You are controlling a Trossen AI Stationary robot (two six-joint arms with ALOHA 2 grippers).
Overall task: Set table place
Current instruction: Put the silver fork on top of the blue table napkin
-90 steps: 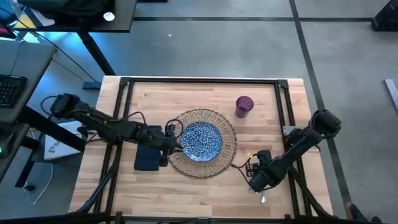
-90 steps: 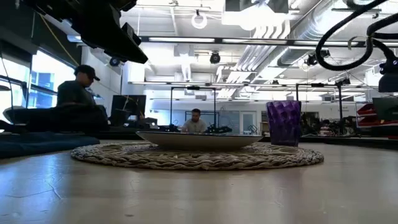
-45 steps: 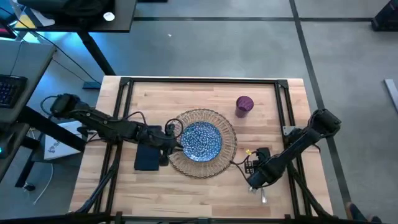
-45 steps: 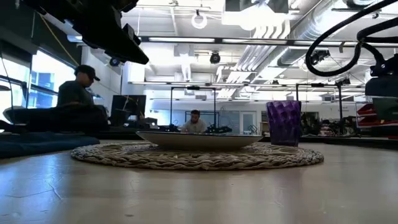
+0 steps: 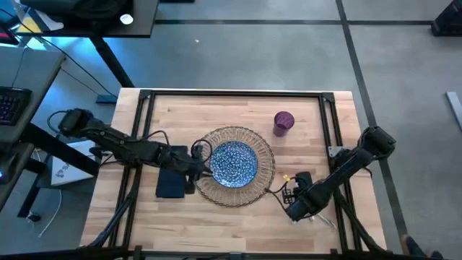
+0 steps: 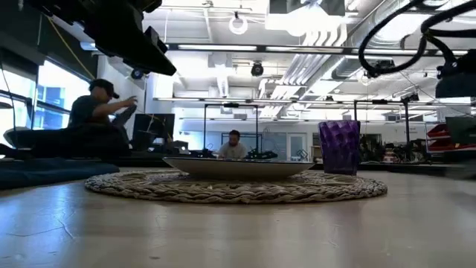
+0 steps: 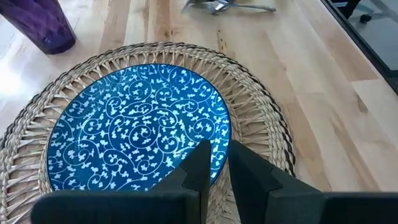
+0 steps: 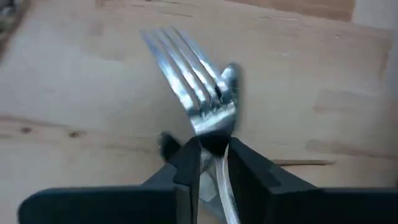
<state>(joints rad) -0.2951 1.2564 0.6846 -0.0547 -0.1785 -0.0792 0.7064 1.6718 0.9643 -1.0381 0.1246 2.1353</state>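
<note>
Napkin lies dark on the counter beside the left end effector, fingers nearly together at the edge of the plate on its wicker mat. Purple cup stands beyond; the right end effector, shifted slightly leftward since earlier, pinches a fork near the front right

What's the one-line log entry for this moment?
right gripper: fingers shut on fork, over table right of mat | left gripper: shut, empty, at plate edge | cup: beyond mat
</note>
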